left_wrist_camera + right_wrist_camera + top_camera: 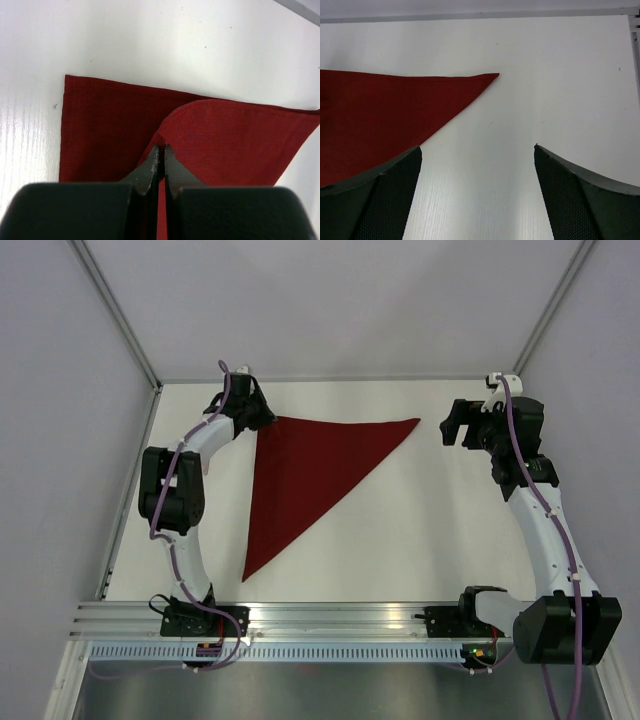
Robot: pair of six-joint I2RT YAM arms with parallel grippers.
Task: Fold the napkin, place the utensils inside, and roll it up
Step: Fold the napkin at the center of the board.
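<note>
The dark red napkin [310,470] lies folded into a triangle on the white table, with its right-angle corner at the back left and points at the right and the near left. My left gripper [262,418] is at that back-left corner. In the left wrist view the jaws [161,150] are shut on the corner of the napkin's upper layer [240,140], which is lifted and curled back off the lower layer [100,130]. My right gripper [452,425] is open and empty just right of the napkin's right point [487,76]; its fingers [380,200] hover above the table. No utensils are in view.
The white table [420,530] is bounded by a metal frame and pale walls at the back and sides. An aluminium rail [330,618] with both arm bases runs along the near edge.
</note>
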